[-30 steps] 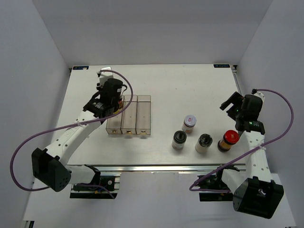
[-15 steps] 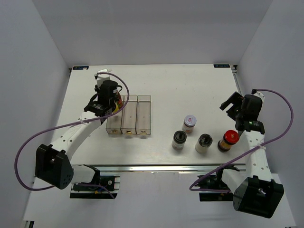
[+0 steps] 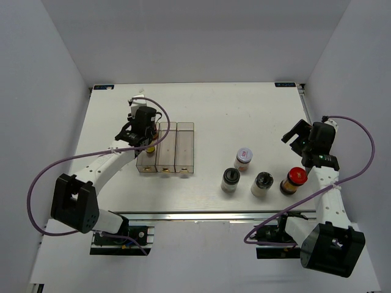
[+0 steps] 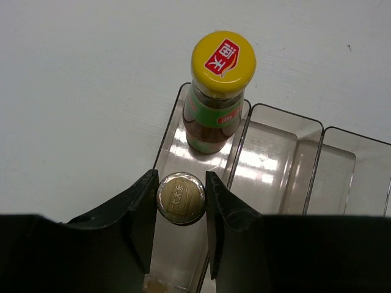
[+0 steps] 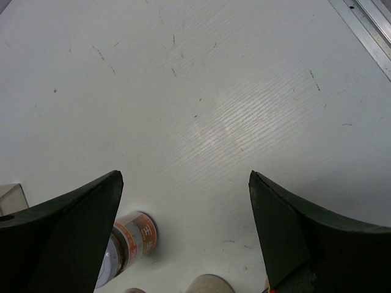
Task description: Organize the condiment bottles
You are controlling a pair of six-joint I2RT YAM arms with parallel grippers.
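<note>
In the left wrist view my left gripper (image 4: 181,178) is shut on the gold cap of the slim red sauce bottle (image 4: 180,198). The bottle is held over the left compartment of the clear tray (image 4: 287,159). The yellow-capped bottle (image 4: 223,61) stands just beyond it in the same compartment. From above, the left gripper (image 3: 146,145) partly covers both bottles. On the table to the right stand the white jar (image 3: 243,157), two black-lidded shakers (image 3: 230,179) (image 3: 263,182) and the red-lidded dark jar (image 3: 294,179). My right gripper (image 3: 297,135) is open and empty above bare table, behind the red-lidded jar.
The tray's (image 3: 184,146) middle and right compartments hold nothing. In the right wrist view the open fingers (image 5: 91,213) frame bare table, with the white jar (image 5: 131,241) at the lower left. A metal rail (image 5: 366,30) runs along the table's right edge.
My left arm has shifted and turned slightly over the tray's left compartment, still holding the slim bottle. The right arm has barely moved.
</note>
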